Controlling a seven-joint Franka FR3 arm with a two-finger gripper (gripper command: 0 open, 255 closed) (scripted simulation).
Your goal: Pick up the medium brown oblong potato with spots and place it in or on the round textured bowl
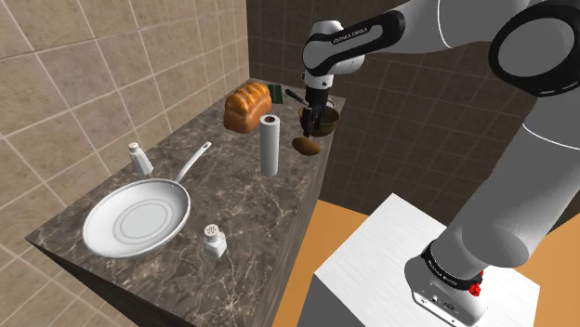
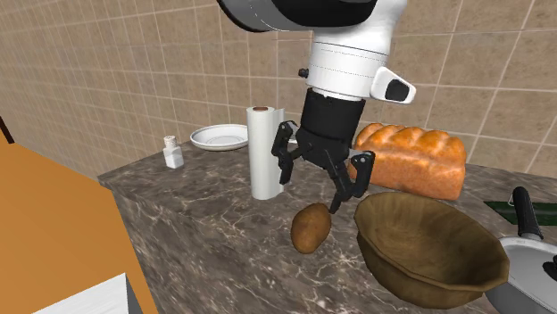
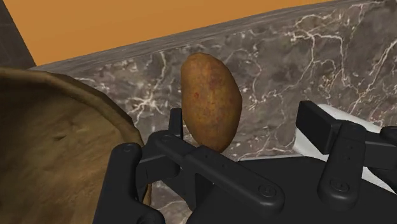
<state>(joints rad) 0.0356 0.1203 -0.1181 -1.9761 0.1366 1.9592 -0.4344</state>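
Note:
The brown spotted potato (image 2: pixel 311 227) lies on the dark marble counter (image 2: pixel 214 223), close beside the round brown bowl (image 2: pixel 428 248). My gripper (image 2: pixel 314 185) hangs just above the potato, open, its fingers spread and clasping nothing. From the shoulder view the gripper (image 1: pixel 314 121) is over the potato (image 1: pixel 307 145) near the counter's far edge, with the bowl (image 1: pixel 327 121) behind it. In the wrist view the potato (image 3: pixel 210 102) stands on end between the gripper (image 3: pixel 243 122) and the counter edge, nearer one finger, and the bowl (image 3: pixel 57 153) is beside it.
A paper towel roll (image 2: pixel 263 152) stands upright near the potato. A bread loaf (image 2: pixel 415 161) lies behind the bowl. A white frying pan (image 1: pixel 135 215) and two shakers (image 1: pixel 216 240) sit further along. A black-handled pot (image 2: pixel 531 259) is beside the bowl. The counter edge drops to an orange floor (image 1: pixel 344 228).

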